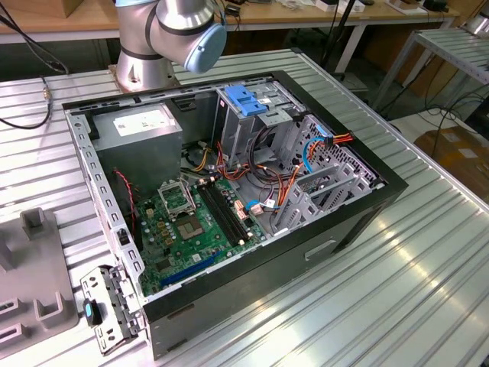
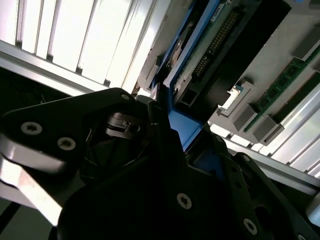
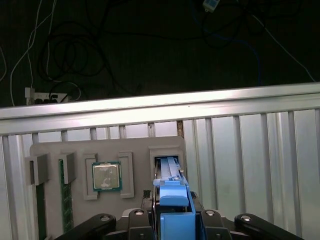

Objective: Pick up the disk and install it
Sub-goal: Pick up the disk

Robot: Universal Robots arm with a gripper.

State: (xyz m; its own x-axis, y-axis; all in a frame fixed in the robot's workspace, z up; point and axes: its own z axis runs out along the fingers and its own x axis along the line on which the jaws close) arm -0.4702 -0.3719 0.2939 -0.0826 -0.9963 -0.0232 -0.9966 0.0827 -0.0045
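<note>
The tool [image 3: 175, 222] is closed on the disk [image 3: 169, 167], as far as I can judge: in the first wrist view its jaws stand against either side of the blue carrier [image 3: 175, 207] with no gap showing. The disk stands on edge in a slot of the grey tray [image 3: 55, 150], which lies on the slatted counter [image 3: 240, 150]. A processor chip [image 3: 106, 176] sits in the pocket just beside that slot. What matters is the alignment: the disk lies dead ahead of the tool, and its long axis runs straight away from the jaws and down into the slot (so the grasp is on the near end and the far end is seated in the tray). The second wrist view shows the same edge-on drive [image 2: 200, 65], with the blue frame meeting the tool's black body. In the exterior view the tray [image 1: 30, 260] lies at the exterior view's left of the open computer case [image 1: 359, 222], whose drive cage [image 1: 244, 103] stands well apart from it, on the case's far side
</note>
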